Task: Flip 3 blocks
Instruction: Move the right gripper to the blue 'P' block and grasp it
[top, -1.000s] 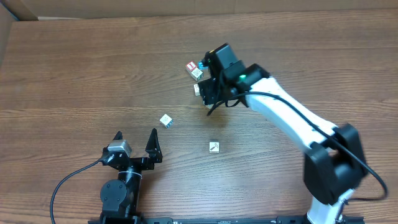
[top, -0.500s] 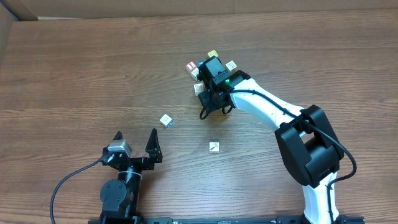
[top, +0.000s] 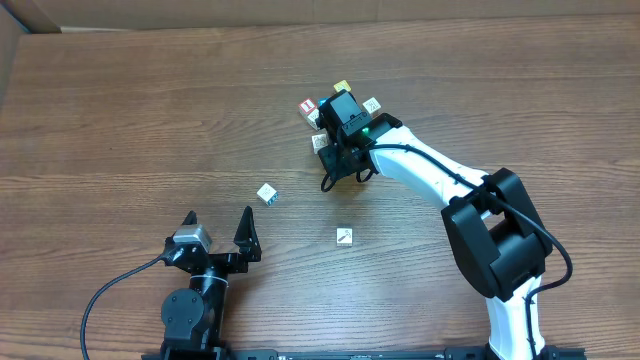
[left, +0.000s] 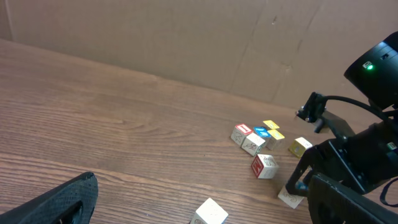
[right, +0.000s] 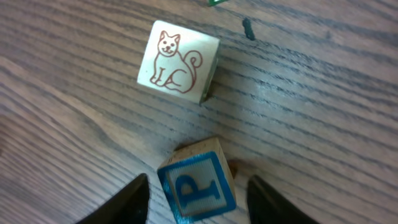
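The right hand (right: 198, 198) straddles the blue P block (right: 196, 185) on the worktop (right: 311, 93), fingers (right: 132, 204) half open and clear of it; the left hand (top: 219, 215) stands wide open.

Overhead looks straight down at the bench (top: 120, 120); left wrist looks low toward its far edge; right wrist sits close above; all share the blocks (left: 262, 132).

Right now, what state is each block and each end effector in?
blue P block: flat on the table, P up, not gripped.
dog block: flat on the table, dog up, untouched.
cream block with dark mark: alone on the table, untouched.
cream block with faint marks: alone on the table, untouched.
left end effector: open, empty.
right end effector: open, astride the blue P block, gaps both sides.
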